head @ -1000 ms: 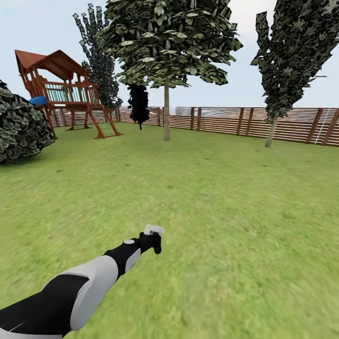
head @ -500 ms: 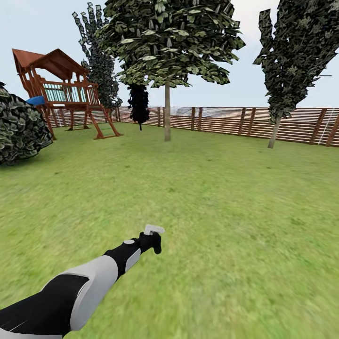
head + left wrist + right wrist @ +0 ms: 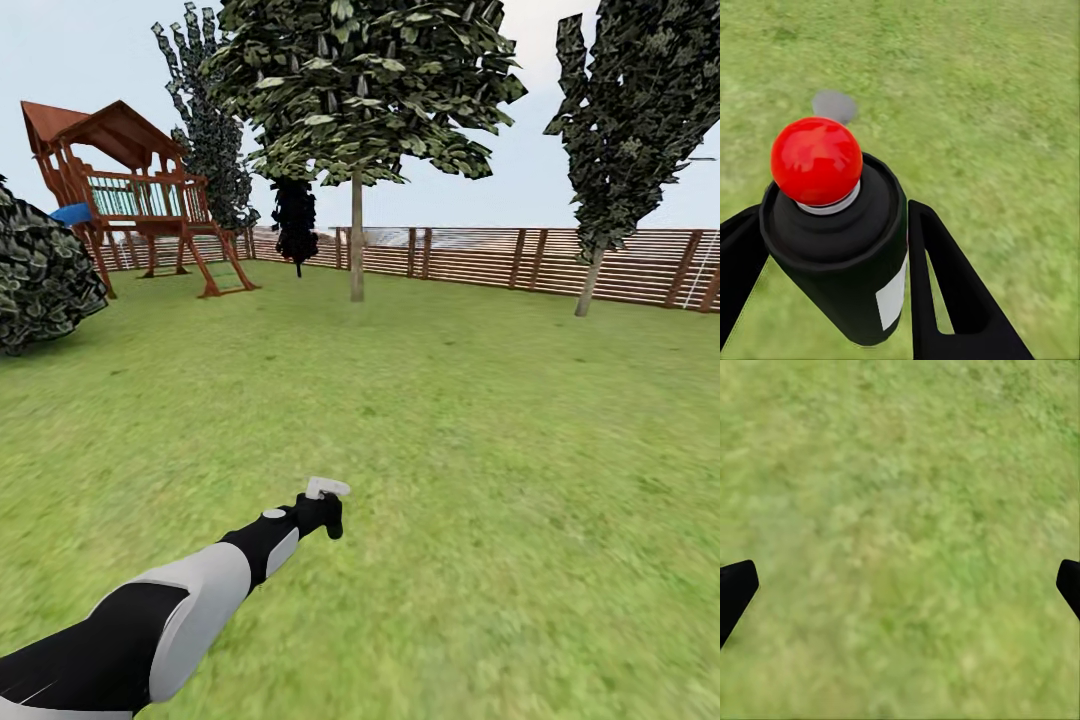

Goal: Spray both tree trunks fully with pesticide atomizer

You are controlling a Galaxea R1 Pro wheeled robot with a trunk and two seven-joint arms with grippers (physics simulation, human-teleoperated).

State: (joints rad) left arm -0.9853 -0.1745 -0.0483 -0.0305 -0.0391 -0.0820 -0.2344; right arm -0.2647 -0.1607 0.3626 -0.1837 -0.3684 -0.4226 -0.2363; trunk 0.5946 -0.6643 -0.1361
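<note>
left hand (image 3: 832,285) grips atomizer (image 3: 847,255) (red cap up).

The ground is a wide green lawn (image 3: 430,420), a little uneven in colour, with paler yellowish patches near the robot. On it, far left, stands a wooden play tower (image 3: 135,195) with a ladder, and a dark round bush (image 3: 40,275) nearer at the left edge. A tree with a pale straight trunk (image 3: 356,240) stands far in the middle. A brown slat fence (image 3: 520,260) closes the lawn at the far side.
</note>
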